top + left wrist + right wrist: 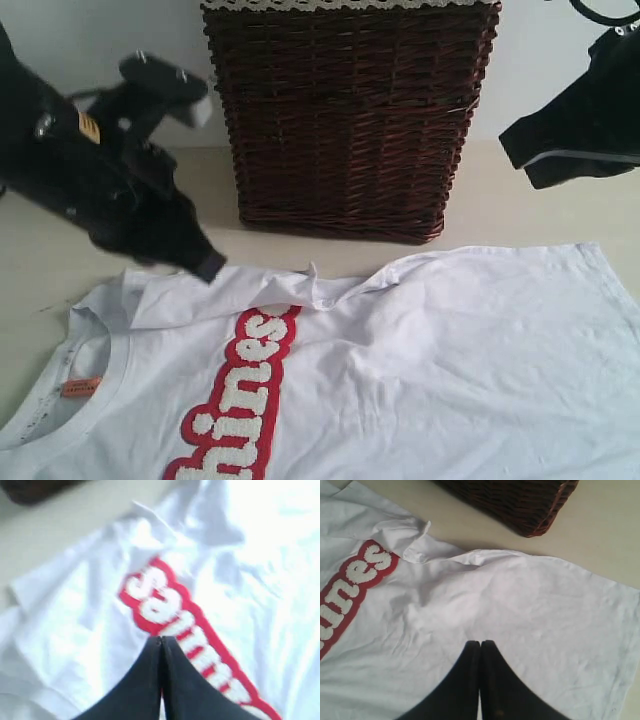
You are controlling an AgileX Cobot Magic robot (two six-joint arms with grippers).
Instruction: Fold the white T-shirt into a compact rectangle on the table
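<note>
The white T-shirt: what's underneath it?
The white T-shirt lies spread on the pale table, which shows beyond its edges. Anything else beneath the cloth is covered and cannot be seen.

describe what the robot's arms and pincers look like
Both arms are matte black. The left arm is bulky, with a small orange label. The right arm has a thin pale line along its edge and a black cable looping above. The left pincer and right pincer are black, tapering to narrow tips.

Pale table (505,215) under a rumpled white T-shirt (450,350) (lettering up) and dark wicker basket (345,120).
</note>
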